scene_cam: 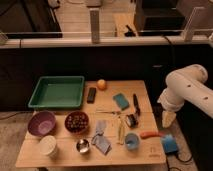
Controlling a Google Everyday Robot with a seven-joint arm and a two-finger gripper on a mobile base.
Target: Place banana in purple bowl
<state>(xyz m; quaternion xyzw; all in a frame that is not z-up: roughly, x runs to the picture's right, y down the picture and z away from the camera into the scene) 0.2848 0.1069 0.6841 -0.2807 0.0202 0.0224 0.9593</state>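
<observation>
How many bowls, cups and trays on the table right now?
Bowls: 2 (round mauve-purple plastic bowl, dark red bowl)
Cups: 3 (white cup, small metal cup, light blue cup)
Trays: 1 (green rectangular plastic tray)
Total: 6
Gripper hangs by the table's right edge.

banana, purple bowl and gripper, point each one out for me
banana [120, 132]: camera view, middle of its pale length
purple bowl [42, 120]: camera view, bare inside of it
gripper [168, 122]: camera view, its lower tip, well right of the banana
</observation>
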